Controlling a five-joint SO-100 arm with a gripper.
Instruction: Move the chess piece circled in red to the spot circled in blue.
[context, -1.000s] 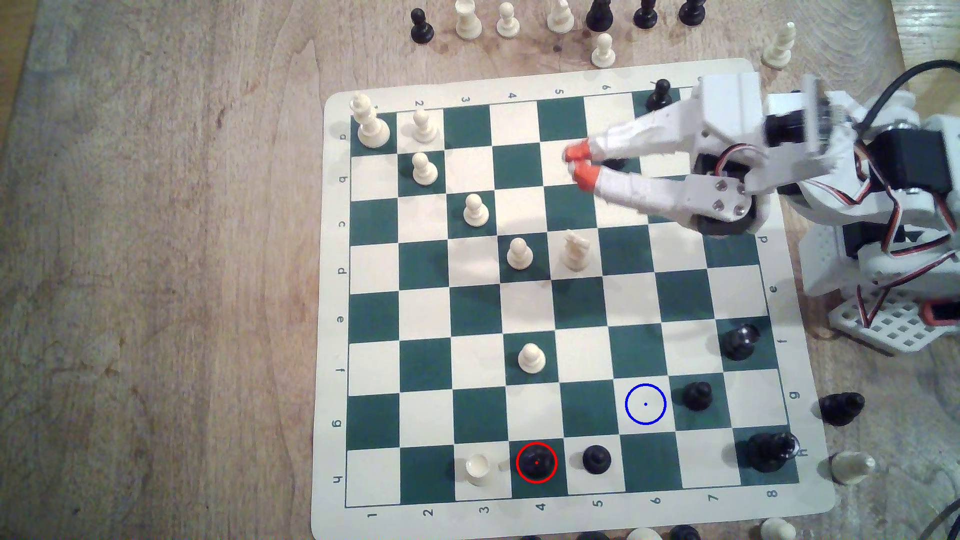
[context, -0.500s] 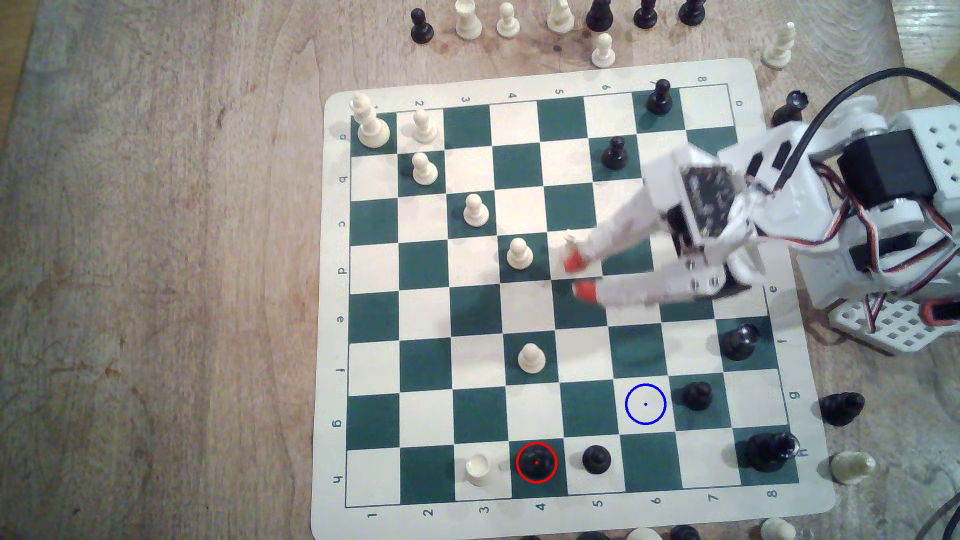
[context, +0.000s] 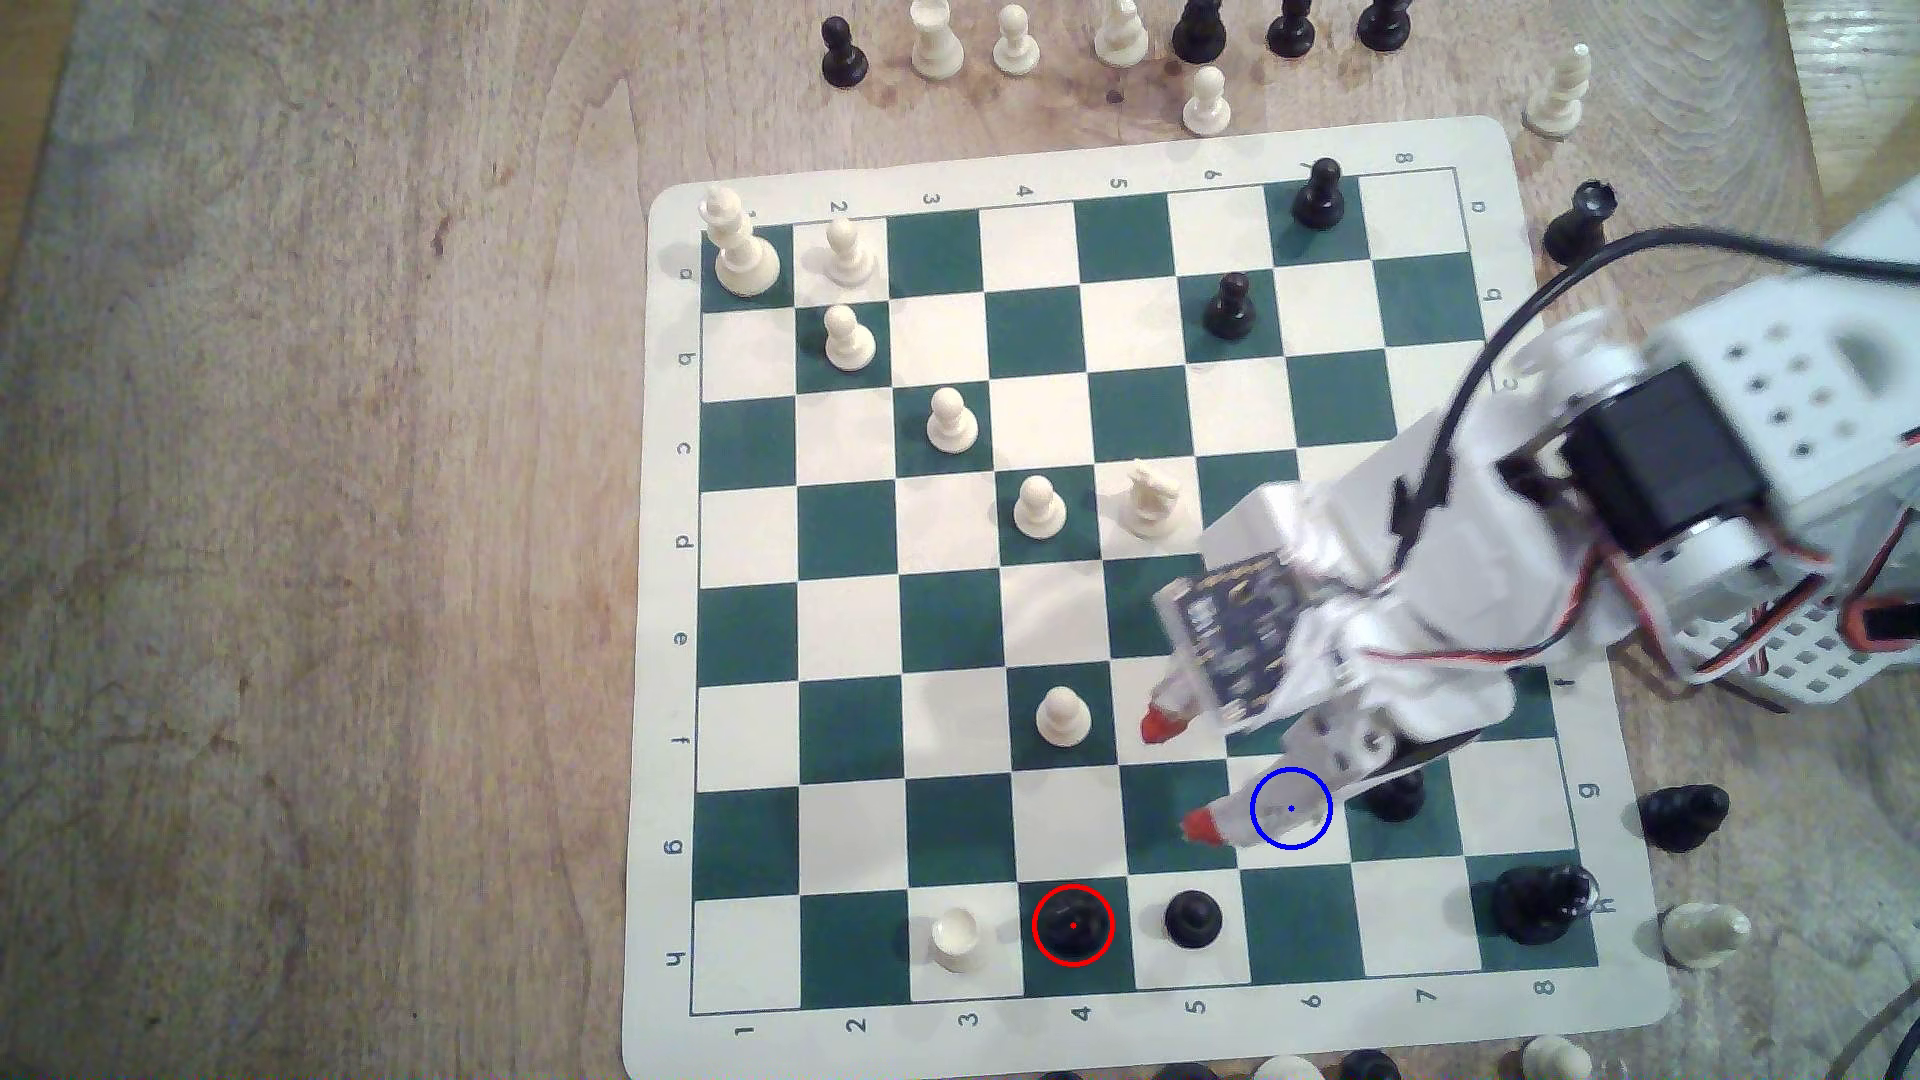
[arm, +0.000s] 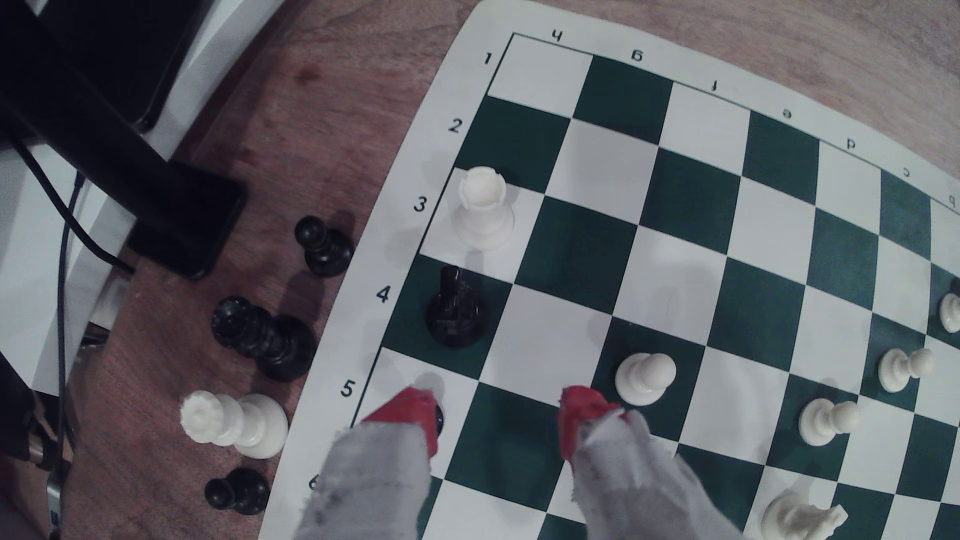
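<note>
The chess piece circled in red (context: 1072, 924) stands upright on a green square in row h, file 4, at the board edge nearest the exterior view's bottom. In the wrist view the same black piece (arm: 457, 309) stands on the green square beside the printed 4. A white rook (context: 956, 938) occupies the cream square just beside it on the exterior view's left, and a black pawn (context: 1193, 918) occupies the cream square just beside it on the exterior view's right. None of the three touch.

The spot circled in blue (context: 1291, 808) is a cream square in row g, file 6. One gripper finger overlaps the ring in the exterior view, so the square is partly covered.

The gripper (context: 1179, 774) hangs over the f and g rows, near files 5 and 6, with its red fingertips (context: 1155, 724) pointing toward the exterior view's lower left. The two fingers are spread well apart and hold nothing. In the wrist view the gripper (arm: 493, 415) shows the same wide gap, with green and cream squares visible between the tips. Its height above the chessboard (context: 665, 582) cannot be judged.

A white pawn (context: 1062, 714) stands on row f, file 4, near one fingertip and apart from it. A further black pawn (context: 1392, 800) on row g, file 7 is partly hidden under the arm.
</note>
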